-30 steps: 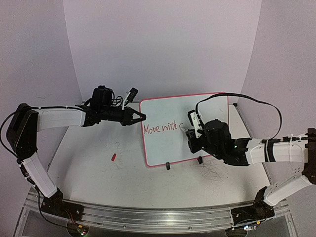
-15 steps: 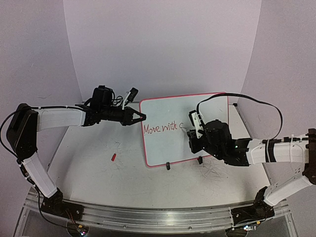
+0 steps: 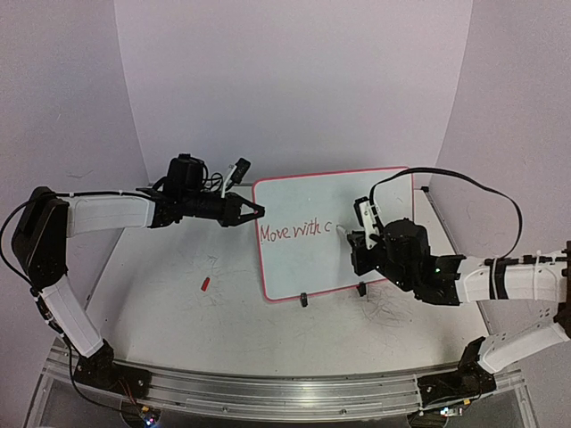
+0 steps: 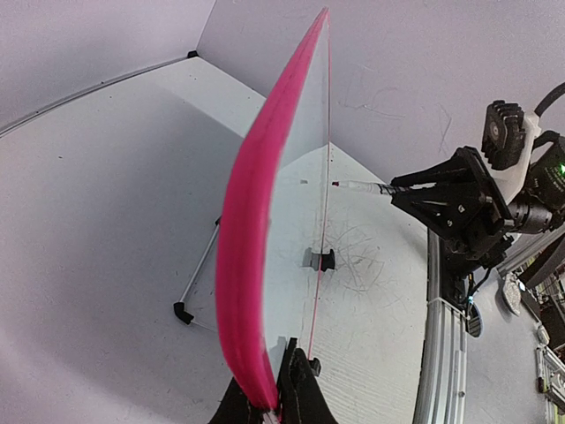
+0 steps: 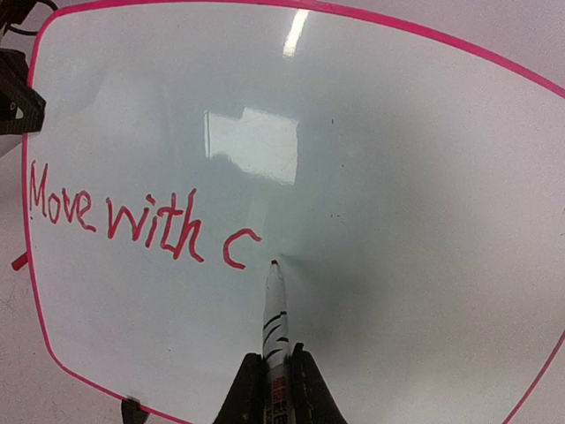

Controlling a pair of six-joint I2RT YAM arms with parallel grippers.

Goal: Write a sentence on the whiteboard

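The whiteboard [image 3: 357,201] stands tilted on the table, with a red rim and two black clip feet [image 3: 303,300]. The red sentence [image 3: 294,231] reads "Move with c"; it also shows in the right wrist view [image 5: 115,216]. My left gripper [image 3: 259,212] is shut on the board's left rim [image 4: 252,265], with its jaws on either side of the rim [image 4: 275,402]. My right gripper [image 5: 274,380] is shut on a white marker [image 5: 275,309]. The marker's red tip is just right of the "c", at the board surface. I cannot tell whether it touches.
A red marker cap [image 3: 205,284] lies on the table left of the board. Grey scribble marks [image 3: 388,312] cover the table in front of the board's right foot [image 3: 361,289]. A thin metal strut [image 4: 199,274] props the board from behind. White walls enclose the table.
My right gripper and marker have shifted slightly right, off the finished "c", which now shows in full. The left gripper and the board have not moved.
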